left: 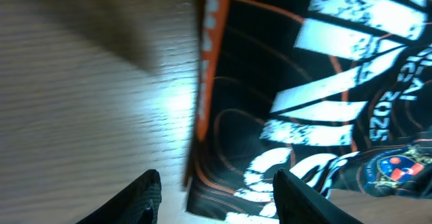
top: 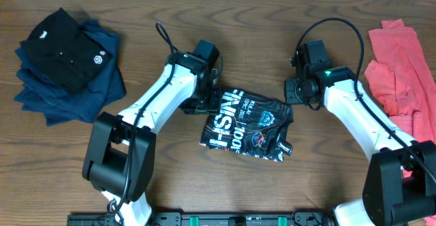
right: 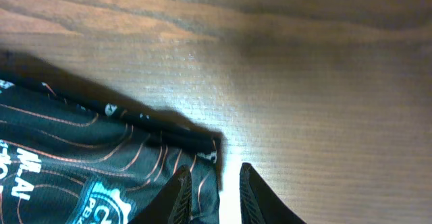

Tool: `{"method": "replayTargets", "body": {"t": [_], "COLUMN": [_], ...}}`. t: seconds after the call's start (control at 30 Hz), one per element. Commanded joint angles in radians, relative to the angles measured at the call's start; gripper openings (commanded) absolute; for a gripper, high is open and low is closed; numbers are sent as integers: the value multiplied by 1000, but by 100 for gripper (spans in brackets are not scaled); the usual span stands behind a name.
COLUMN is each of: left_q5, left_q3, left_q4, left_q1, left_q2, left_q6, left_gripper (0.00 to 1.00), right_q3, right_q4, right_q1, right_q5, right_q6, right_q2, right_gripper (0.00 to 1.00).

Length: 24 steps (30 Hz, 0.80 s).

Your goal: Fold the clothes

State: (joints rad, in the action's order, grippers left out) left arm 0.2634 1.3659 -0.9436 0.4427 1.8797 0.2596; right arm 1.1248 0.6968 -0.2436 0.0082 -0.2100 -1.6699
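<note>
The clothes, a black jersey [top: 246, 125] with white lettering and a blue logo, lie loosely bunched in an uneven shape in the middle of the table. My left gripper [top: 204, 100] hovers at its upper left edge. In the left wrist view this gripper [left: 216, 197] stands open, and the jersey's orange-trimmed corner [left: 283, 102] lies below between the fingers. My right gripper [top: 294, 93] is at the jersey's upper right corner. In the right wrist view the right gripper [right: 216, 187] has its jaws a little apart, with the jersey's edge [right: 101, 163] running into the narrow gap and bare wood on the right.
A pile of dark blue clothes [top: 88, 93] with a black polo [top: 58, 49] on top sits at the back left. A coral-red shirt [top: 405, 69] lies at the right edge. Bare wooden table [top: 245, 22] surrounds the jersey.
</note>
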Motion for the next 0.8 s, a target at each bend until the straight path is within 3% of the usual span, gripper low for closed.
{"method": "replayTargets", "body": {"t": [0.0, 0.4, 0.67, 0.77], "left_q5": [39, 39, 48, 124], "left_q3": [-32, -38, -38, -38], "left_q4": [17, 146, 144, 97], "left_q1": [24, 35, 34, 35], "left_q2": [6, 2, 2, 2], "left_q6": [8, -50, -48, -48], "left_gripper": [56, 58, 59, 59], "right_q3": [7, 5, 4, 4], "right_q4": [-21, 15, 31, -23], "right_q1": [0, -3, -6, -5], "right_q5": [10, -13, -49, -50], "right_q6": [51, 59, 60, 94], "right_q2": [-18, -18, -18, -19], "right_gripper": [22, 22, 21, 17]}}
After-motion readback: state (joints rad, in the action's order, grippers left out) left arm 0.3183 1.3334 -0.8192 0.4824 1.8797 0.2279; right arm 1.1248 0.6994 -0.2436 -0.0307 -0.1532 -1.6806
